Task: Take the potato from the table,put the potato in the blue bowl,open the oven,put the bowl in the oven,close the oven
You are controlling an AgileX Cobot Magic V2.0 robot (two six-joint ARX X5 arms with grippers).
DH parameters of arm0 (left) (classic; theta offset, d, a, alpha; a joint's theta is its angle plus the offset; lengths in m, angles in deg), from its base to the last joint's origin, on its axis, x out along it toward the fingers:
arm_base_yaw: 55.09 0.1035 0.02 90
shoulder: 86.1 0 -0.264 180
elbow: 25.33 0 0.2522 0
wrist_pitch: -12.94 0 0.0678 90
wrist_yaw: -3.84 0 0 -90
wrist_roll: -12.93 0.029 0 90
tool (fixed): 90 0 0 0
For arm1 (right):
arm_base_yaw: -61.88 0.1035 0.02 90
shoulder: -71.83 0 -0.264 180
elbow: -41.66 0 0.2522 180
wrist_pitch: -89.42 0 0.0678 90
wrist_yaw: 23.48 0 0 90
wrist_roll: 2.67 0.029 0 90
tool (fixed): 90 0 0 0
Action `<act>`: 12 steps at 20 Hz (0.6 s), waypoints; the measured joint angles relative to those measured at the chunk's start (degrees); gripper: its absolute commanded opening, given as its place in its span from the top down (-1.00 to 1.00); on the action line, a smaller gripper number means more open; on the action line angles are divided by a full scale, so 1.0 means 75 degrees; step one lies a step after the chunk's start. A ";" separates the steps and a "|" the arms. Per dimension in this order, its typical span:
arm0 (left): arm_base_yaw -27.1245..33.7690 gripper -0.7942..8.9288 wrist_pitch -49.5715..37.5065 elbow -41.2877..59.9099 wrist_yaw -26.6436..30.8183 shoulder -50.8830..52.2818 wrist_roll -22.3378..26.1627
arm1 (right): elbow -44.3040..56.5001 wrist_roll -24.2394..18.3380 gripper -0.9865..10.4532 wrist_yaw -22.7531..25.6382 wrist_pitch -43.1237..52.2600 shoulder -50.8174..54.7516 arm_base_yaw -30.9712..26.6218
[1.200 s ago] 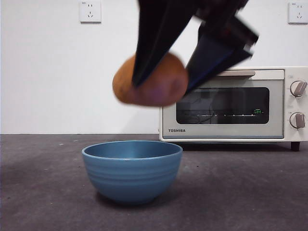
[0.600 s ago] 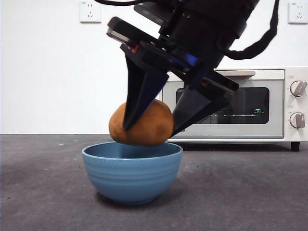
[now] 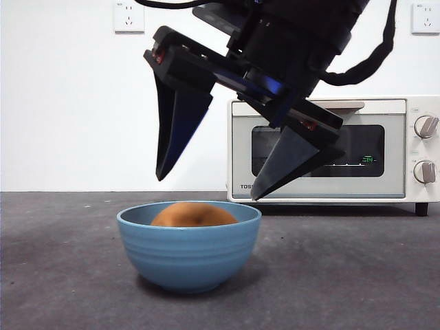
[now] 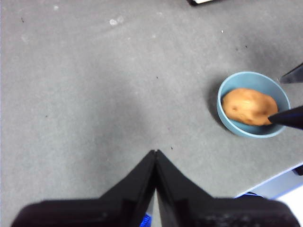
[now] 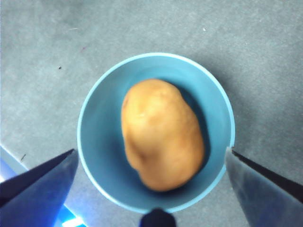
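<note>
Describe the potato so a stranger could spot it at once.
Start at the cream oven standing at the back of the table. In front of it sits the blue bowl, right under the open right gripper. The potato lies inside that bowl: the only rounded orange-brown lump here.

In the front view the round matte blue bowl (image 3: 189, 244) hides all but the top of the orange-brown potato (image 3: 193, 215). The right gripper's black body covers part of the cream-white oven (image 3: 385, 148).
</note>
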 measured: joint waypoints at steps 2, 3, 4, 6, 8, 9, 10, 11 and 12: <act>0.0000 0.85 -0.0201 0.0000 0.0000 -0.0119 -0.0003 | -0.0160 0.0000 -0.23 0.0000 -0.0140 0.0000 0.0000; 0.0000 0.85 -0.0358 0.0000 0.0000 -0.0192 -0.0003 | -0.0364 -0.0003 -0.23 0.0000 -0.0283 0.0006 0.0000; 0.0000 0.85 -0.0565 0.0000 0.0000 -0.0303 -0.0003 | -0.0708 -0.0006 -0.22 0.0003 -0.0498 0.0044 0.0000; 0.0000 0.85 -0.0944 0.0000 -0.0058 -0.0574 -0.0003 | -0.1408 -0.0012 -0.21 0.0210 -0.1110 0.0256 0.0003; 0.0000 0.85 -0.1367 0.0000 -0.0463 -0.0938 0.0000 | -0.1912 -0.0012 -0.18 0.0901 -0.1786 0.0568 0.0003; 0.0000 0.85 -0.1626 0.0000 -0.0810 -0.1169 0.0000 | -0.2014 -0.0012 -0.02 0.1402 -0.2154 0.0799 -0.0015; 0.0000 0.85 -0.1938 0.0000 -0.1198 -0.1440 0.0003 | -0.2022 -0.0015 0.17 0.1923 -0.2608 0.1075 -0.0096; 0.0000 0.85 -0.2218 0.0000 -0.1489 -0.1717 0.0003 | -0.2020 -0.0012 0.31 0.2256 -0.3040 0.1317 -0.0210; 0.0000 0.85 -0.2544 0.0000 -0.1862 -0.2069 0.0003 | -0.2020 -0.0023 0.47 0.2576 -0.3526 0.1623 -0.0423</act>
